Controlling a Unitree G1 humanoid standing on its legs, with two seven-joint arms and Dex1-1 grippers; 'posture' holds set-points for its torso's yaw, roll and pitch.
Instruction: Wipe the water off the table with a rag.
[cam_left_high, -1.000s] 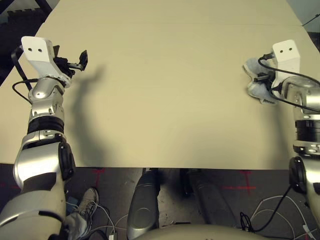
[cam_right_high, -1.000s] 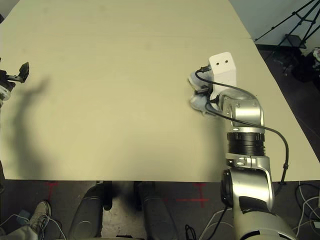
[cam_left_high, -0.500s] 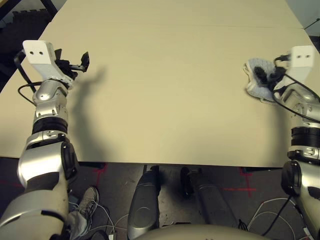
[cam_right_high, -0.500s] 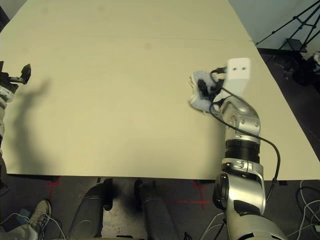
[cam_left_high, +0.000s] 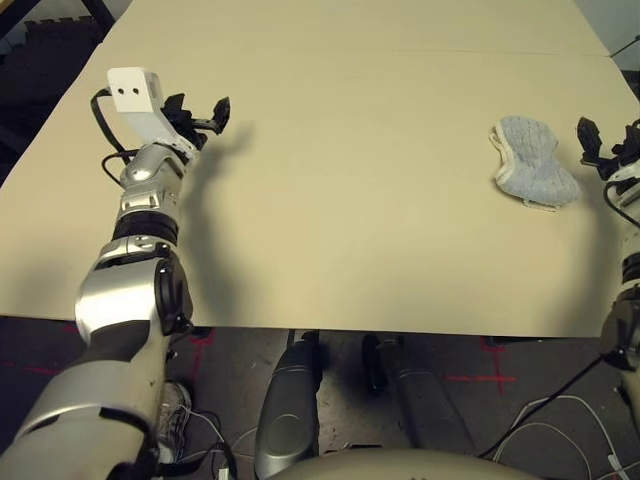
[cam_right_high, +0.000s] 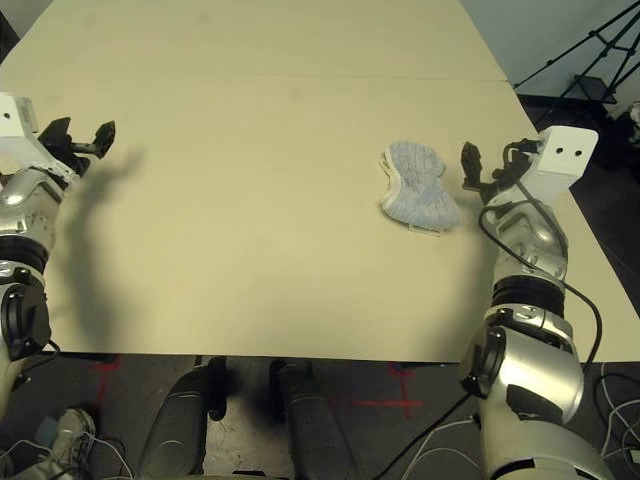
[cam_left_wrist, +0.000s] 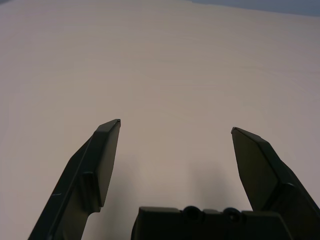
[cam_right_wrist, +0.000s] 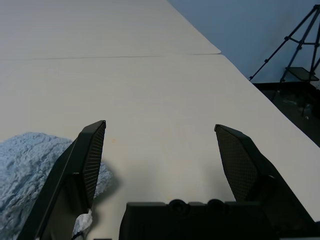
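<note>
table (cam_left_high: 330, 220) lying bare, no droplets readable | rag (cam_right_high: 418, 188) sitting crumpled at right, let go | right gripper (cam_right_high: 478, 170) hovering spread just right of rag | left gripper (cam_left_high: 203, 110) hanging spread far left | wiping looking finished or not begun, cannot tell

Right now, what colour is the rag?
Grey-blue, whitish edge: the rag, clearest in right eye view.

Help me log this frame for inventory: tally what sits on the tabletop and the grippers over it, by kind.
Rag: 1
Table: 1
Left gripper, open: 1
Right gripper, open: 1
Total: 4
</note>
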